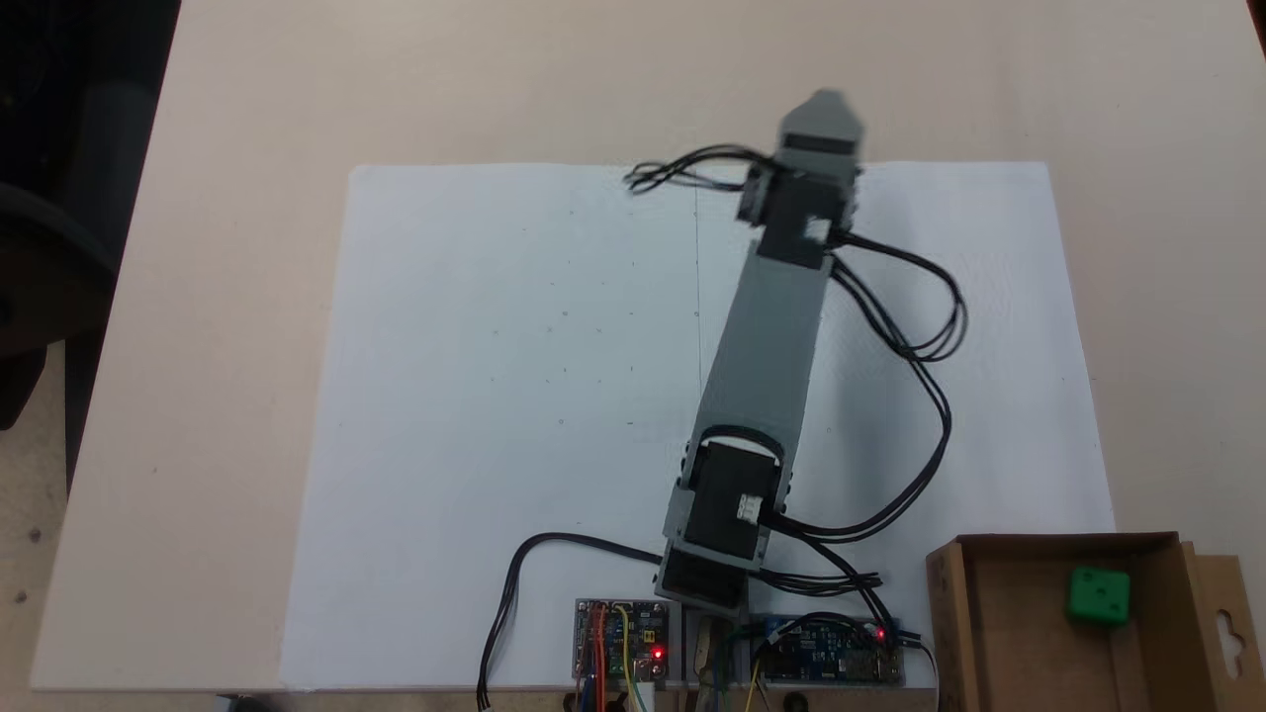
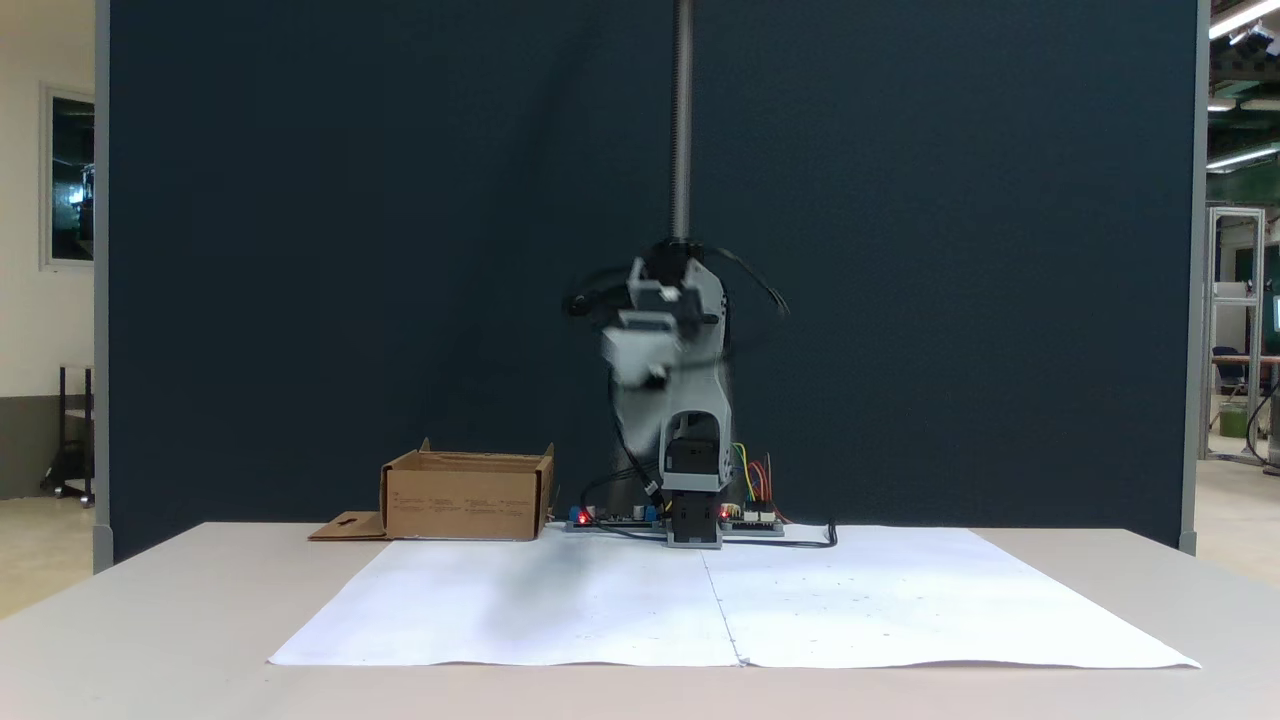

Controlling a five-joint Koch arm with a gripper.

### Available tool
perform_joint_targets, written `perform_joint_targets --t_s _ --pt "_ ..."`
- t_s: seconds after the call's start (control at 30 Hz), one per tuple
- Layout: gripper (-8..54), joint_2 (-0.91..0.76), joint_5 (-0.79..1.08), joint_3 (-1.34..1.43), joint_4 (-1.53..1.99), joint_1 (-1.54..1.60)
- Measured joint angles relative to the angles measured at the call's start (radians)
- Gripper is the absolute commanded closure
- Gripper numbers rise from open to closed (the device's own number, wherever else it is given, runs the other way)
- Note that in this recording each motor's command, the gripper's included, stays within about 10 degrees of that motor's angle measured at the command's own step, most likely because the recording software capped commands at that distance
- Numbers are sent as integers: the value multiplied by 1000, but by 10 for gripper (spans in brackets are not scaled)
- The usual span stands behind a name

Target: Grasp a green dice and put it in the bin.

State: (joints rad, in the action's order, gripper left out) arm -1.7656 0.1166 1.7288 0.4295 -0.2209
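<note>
1. inside the shallow brown cardboard bin [image 1: 1009,633], toward its right wall in a fixed view, sits the small bright green dice [image 1: 1098,594] with dark pips.
2. the bin stands at the white paper sheet's [image 1: 495,396] corner, beside the circuit boards [image 1: 623,641].
3. well apart, the grey arm's gripper [image 1: 823,111] is raised and blurred; whether it is released or clenched cannot be told.

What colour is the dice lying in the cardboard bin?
Bright green with dark pips; the green dice shows best in the fixed view from above, inside the brown bin.
</note>
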Motion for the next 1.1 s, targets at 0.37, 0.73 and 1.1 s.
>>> perform_joint_targets --t_s 0.37,0.73,1.1 --pt "15 -233 -6 607 -402 143" --pt "14 -476 -6 928 -756 161" --pt "9 -486 -6 1114 -1100 138"
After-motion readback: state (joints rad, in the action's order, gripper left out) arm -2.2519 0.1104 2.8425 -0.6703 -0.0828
